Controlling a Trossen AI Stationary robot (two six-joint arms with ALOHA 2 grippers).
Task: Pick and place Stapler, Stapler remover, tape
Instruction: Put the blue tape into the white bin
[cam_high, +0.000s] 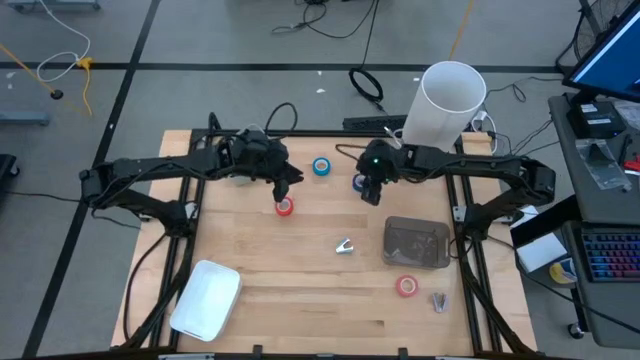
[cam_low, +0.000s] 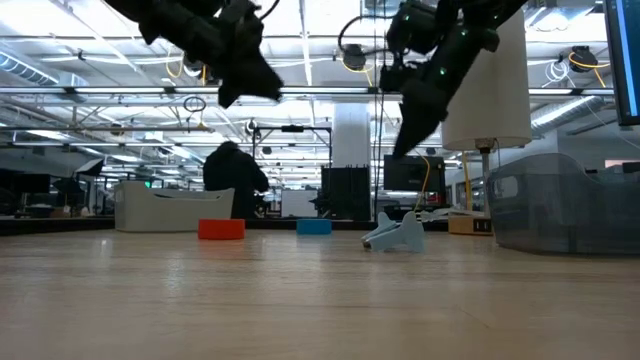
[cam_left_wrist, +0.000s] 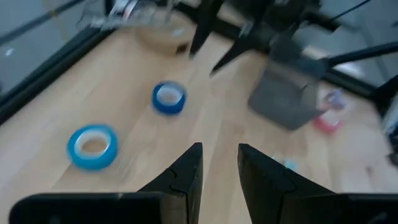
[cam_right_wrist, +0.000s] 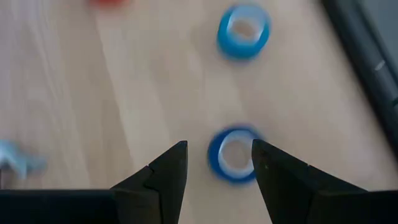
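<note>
- Jaws of both arms stand apart and hold nothing; we see bare wood between the left gripper (cam_left_wrist: 219, 168) tips, and a wider gap at the right gripper (cam_right_wrist: 217, 163).
- We place the left gripper above the far-left part of the table (cam_high: 300, 300), over a red tape roll (cam_high: 285, 206).
- We place the right gripper near the table's far middle, directly above a dark blue tape roll (cam_right_wrist: 234, 155) — that roll lies on the wood, mostly within the gap.
- We find a light blue tape roll (cam_high: 321, 167) between the two arms, flat on the table.
- We note a second red tape roll (cam_high: 406, 286) at the near right, just beside a grey tray (cam_high: 416, 243).
- We see a small pale grey tool (cam_high: 345, 246) at mid-table — stapler or remover, we cannot tell.
- We mark a white tray (cam_high: 206, 299) at the near left.
</note>
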